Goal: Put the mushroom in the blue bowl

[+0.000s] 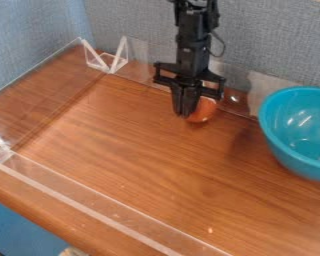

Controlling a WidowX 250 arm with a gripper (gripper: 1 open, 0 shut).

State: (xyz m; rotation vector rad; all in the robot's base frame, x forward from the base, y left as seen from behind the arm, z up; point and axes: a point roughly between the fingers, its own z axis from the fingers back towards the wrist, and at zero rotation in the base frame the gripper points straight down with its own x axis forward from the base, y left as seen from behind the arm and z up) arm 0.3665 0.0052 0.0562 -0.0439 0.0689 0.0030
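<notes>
The mushroom [203,111], small and orange-tan with a cream part, shows just behind the fingertips of my gripper [187,106]. The gripper hangs straight down from the black arm at the back middle of the wooden table and is shut on the mushroom, which sits slightly above the tabletop. Part of the mushroom is hidden by the fingers. To the right of the gripper, at the table's right edge, stands the teal-blue bowl [304,138], deep and with nothing in it.
A low clear plastic wall [83,205] runs along the table's front and left edges, held by white brackets [109,56] at the back left. A blue-grey panel closes off the back. Bare wood [116,140] stretches left and in front of the gripper.
</notes>
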